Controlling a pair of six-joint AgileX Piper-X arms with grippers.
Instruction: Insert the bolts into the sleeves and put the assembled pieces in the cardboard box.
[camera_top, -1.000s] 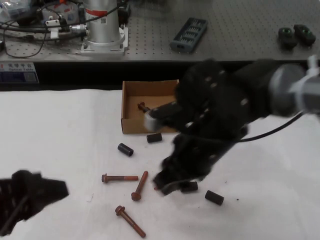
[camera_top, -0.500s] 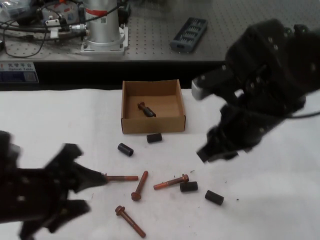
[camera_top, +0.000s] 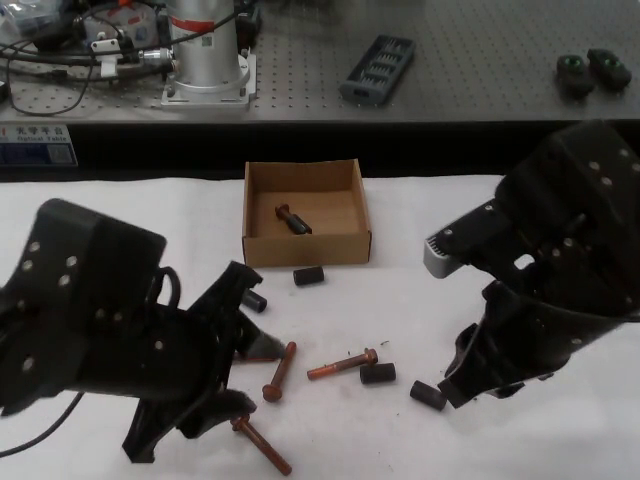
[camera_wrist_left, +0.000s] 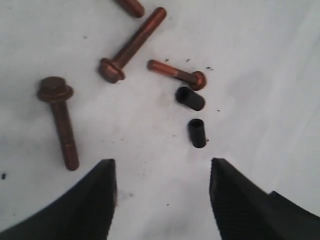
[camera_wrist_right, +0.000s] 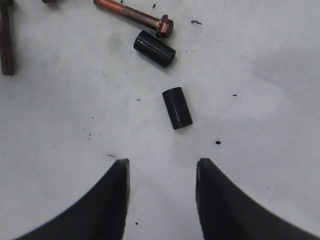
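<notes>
Two empty claws gape wide, the left claw (camera_wrist_left: 161, 167) and right claw (camera_wrist_right: 161, 164); the sleeve (camera_wrist_right: 177, 107), lower right in the high view, could roll away if nudged.

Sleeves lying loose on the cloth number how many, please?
4 sleeves: one before the cardboard box, one beside the left gripper, two near the right gripper. Arms may hide more.

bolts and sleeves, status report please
Left gripper open, above loose bolts. Right gripper open, sleeve just ahead. One assembled piece in cardboard box. Nothing blocking.
</notes>
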